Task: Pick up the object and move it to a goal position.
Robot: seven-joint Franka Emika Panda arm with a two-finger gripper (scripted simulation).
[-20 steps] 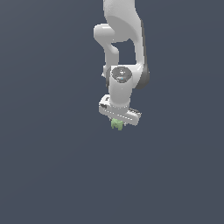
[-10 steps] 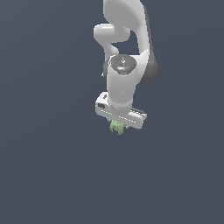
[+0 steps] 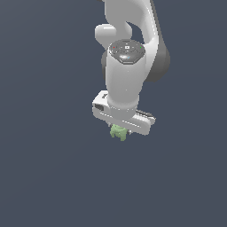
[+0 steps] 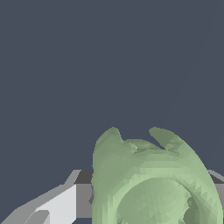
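Right, the pale-green lump sits pinched in the gripper, poking out just below the white hand, clear of the plain dark-grey background. In the wrist view it fills the foreground w/ a grey finger beside it. White arm rises straight above.

There is one robot arm with one gripper. Between its fingers sits one small pale-green lumpy object. Only one finger shows clearly in the wrist view. Nothing else countable appears against the plain grey-blue background.
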